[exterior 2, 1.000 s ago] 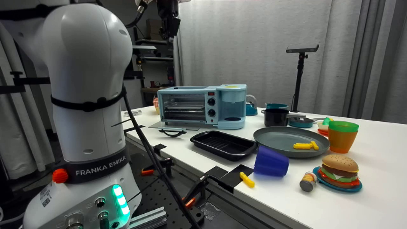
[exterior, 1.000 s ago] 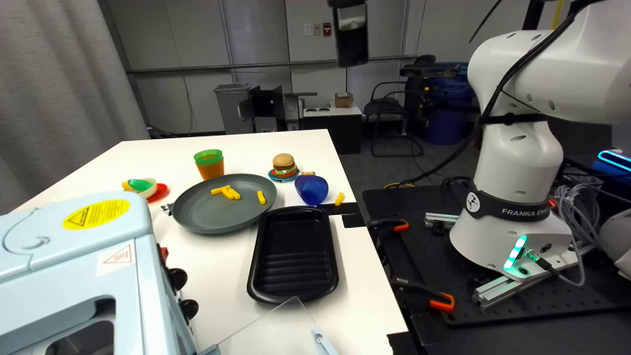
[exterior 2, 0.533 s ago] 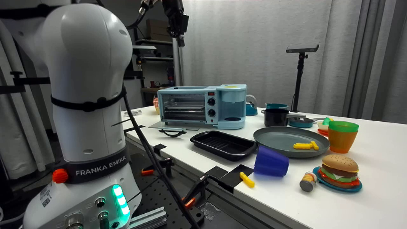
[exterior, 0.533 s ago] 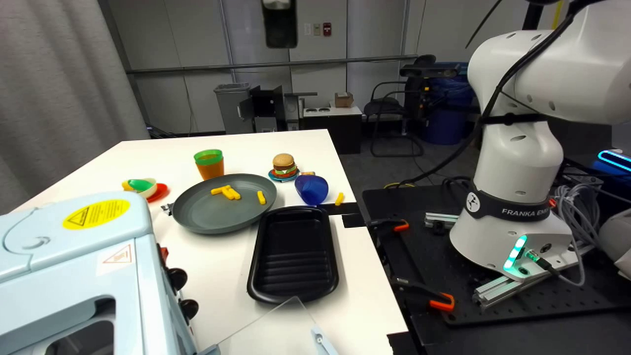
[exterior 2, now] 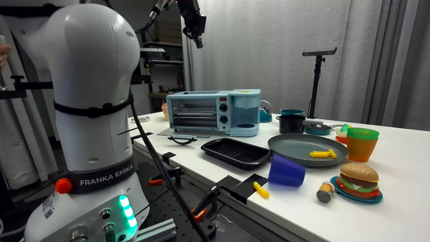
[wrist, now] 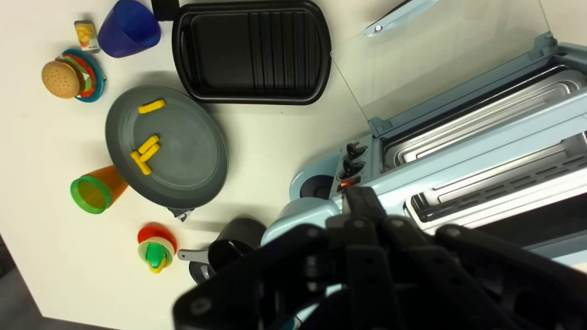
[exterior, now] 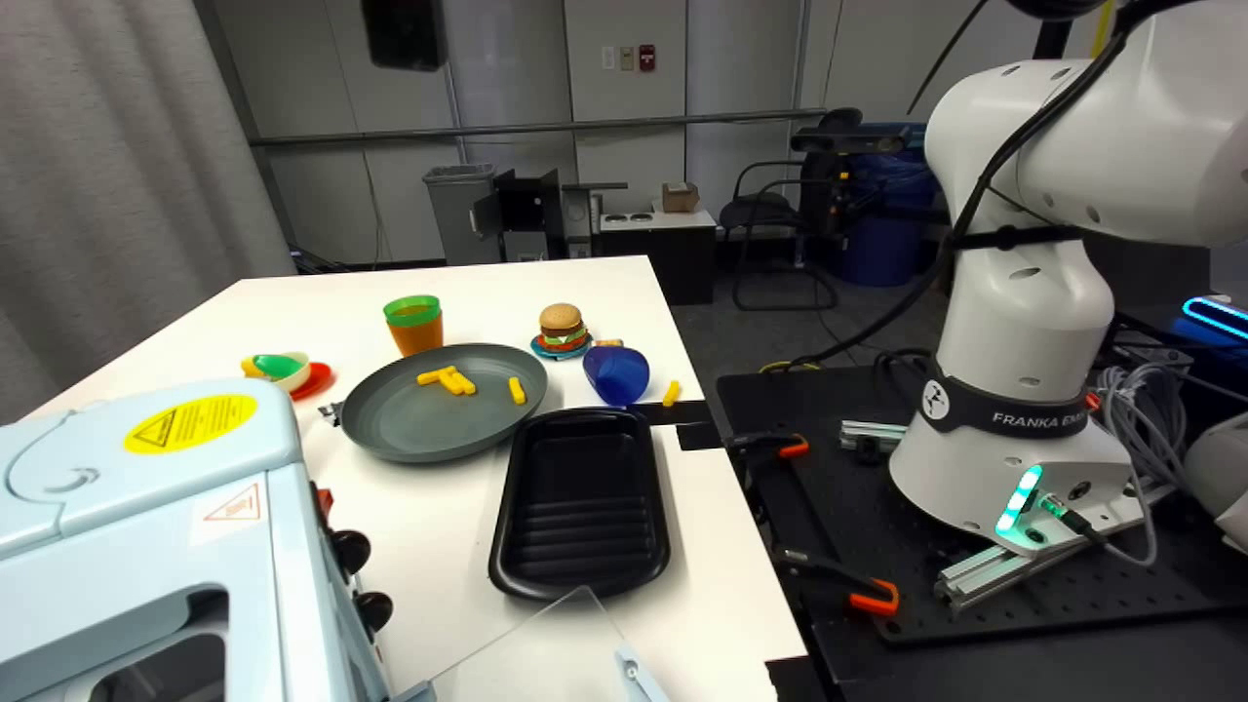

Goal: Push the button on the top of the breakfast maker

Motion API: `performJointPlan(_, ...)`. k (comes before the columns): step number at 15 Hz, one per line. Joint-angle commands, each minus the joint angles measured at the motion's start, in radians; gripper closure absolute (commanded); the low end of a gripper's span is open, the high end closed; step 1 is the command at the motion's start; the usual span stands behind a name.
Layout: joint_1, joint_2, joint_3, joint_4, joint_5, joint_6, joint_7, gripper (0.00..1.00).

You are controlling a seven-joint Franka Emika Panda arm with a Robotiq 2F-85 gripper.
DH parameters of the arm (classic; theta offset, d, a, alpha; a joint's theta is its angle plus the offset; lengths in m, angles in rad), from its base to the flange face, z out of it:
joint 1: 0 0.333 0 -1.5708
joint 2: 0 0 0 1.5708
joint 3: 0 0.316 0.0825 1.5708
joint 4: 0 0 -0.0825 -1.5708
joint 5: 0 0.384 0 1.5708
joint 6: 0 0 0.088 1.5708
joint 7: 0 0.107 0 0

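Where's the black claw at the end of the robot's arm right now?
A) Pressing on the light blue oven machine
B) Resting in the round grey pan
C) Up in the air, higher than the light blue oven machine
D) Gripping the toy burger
C: in an exterior view, the gripper hangs higher than the light blue machine, with grey curtain visible between them.

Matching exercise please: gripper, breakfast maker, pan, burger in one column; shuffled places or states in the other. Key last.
1. gripper
2. breakfast maker
3. pan
4. burger

A. holds yellow fries
B. on a small blue plate
C. shut, up in the air
D. see-through door lying open

Pairs: 1-C; 2-D; 3-A; 4-B
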Motion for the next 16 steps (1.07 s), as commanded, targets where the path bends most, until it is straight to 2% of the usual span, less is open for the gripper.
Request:
performJointPlan(1, -0.002, 0.056, 0.007, 0.07, -0.037, 0.016, 0.002, 1.0)
performJointPlan(8, 0.003, 0.122, 0.001, 0.142, -0.083, 0.012, 0.004, 1.0)
performJointPlan(9, 0.01, 0.094, -0.007, 0.105, -0.057, 0.008, 0.003, 0.99)
performJointPlan(16, 0.011, 0.113, -0.009, 0.123, -0.059, 0.008, 0.003, 0.99)
